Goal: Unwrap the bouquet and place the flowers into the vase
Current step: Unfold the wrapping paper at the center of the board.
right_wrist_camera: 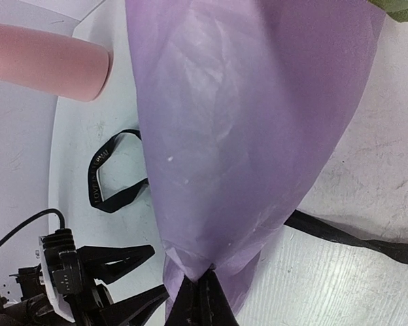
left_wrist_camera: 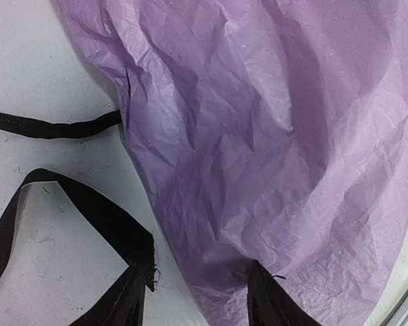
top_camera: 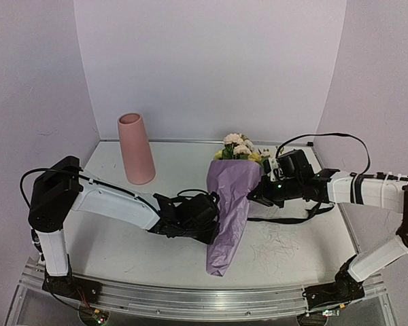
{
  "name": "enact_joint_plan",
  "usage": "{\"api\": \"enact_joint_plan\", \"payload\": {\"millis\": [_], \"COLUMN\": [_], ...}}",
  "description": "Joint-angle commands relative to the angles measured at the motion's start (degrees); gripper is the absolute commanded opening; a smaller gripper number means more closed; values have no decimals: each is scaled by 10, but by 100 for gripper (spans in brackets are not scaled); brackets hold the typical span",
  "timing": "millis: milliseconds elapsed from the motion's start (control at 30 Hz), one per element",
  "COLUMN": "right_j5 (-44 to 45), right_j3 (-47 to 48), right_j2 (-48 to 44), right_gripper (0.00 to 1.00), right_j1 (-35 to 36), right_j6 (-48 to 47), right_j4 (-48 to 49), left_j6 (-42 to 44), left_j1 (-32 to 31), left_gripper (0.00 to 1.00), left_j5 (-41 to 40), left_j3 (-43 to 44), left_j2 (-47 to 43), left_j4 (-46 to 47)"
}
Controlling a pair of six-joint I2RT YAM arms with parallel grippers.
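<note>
The bouquet lies in the middle of the table in its crinkled lilac paper cone, tip toward the near edge. Cream and yellow flowers stick out at the far end. The pink vase stands upright at the back left, and its side shows in the right wrist view. My right gripper is shut, pinching a fold of the paper on the cone's right side. At the cone's left side my left gripper is open, with the paper's edge lying between its fingers.
The untied black ribbon lies loose on the table, looped left of the cone and trailing to its right. White walls close off the back and sides. A metal rail runs along the near edge.
</note>
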Motion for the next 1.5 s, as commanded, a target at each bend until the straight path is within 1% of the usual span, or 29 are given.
{"api": "enact_joint_plan", "payload": {"millis": [0,300,533,667,733,833,933,1100,1200,1233,1333,1467], "right_j5": [3,0,-1,-6,-6,-8,-9,-26,-50,-61,-91,-112], "right_j3": [38,46,41,39,38,35,28,26,17,12,-2,-4], "right_j2": [-19,-10,-4,2,1,-3,-9,-5,-2,-1,4,16], "right_gripper": [0,3,4,5,7,15,20,22,26,27,28,28], "right_j1": [4,4,4,4,4,5,4,4,4,4,4,7], "right_j6": [-14,-14,-15,-15,-15,-18,-20,-14,-1,6,33,60], "right_j4": [-7,-14,-14,-13,-13,-13,-10,6,32,45,92,134], "left_j6": [7,3,20,32,31,27,29,29,26,25,8,-17], "left_j1": [-3,-4,-14,-20,-20,-20,-20,-23,-24,-24,-24,-23], "left_gripper": [52,53,64,65,65,66,66,68,94,99,99,100], "left_j5": [-5,-6,-2,-5,-7,-8,0,13,8,5,-25,-76], "left_j3": [30,30,47,68,72,71,76,94,108,113,121,101], "left_j2": [-34,-70,-73,-56,-52,-50,-46,-36,-22,-16,-5,-22], "left_j4": [8,9,12,12,12,12,11,12,8,7,-13,-20]}}
